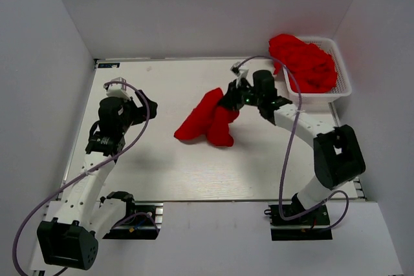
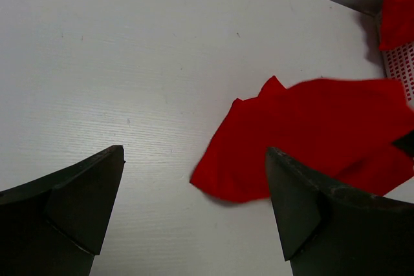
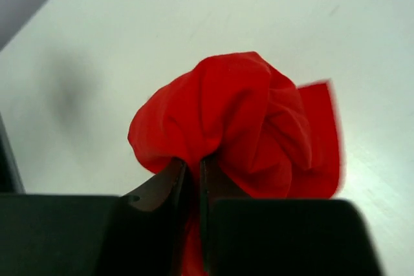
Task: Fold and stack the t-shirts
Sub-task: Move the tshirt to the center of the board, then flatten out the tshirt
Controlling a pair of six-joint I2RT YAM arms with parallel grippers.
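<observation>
One red t-shirt (image 1: 208, 119) hangs bunched over the middle of the table, its lower end trailing toward the left. My right gripper (image 1: 231, 100) is shut on its upper end; in the right wrist view red cloth (image 3: 233, 121) bulges out past the pinched fingers (image 3: 223, 189). More red t-shirts (image 1: 303, 61) are heaped in the white basket (image 1: 341, 75) at the back right. My left gripper (image 1: 143, 106) stands open at the left side, well clear of the shirt. In the left wrist view the hanging t-shirt (image 2: 304, 137) lies ahead to the right, mostly beyond the right finger.
White walls close in the table on the left, back and right. The basket (image 2: 400, 63) shows at the right edge of the left wrist view. The right arm's cable loops over the table's right part.
</observation>
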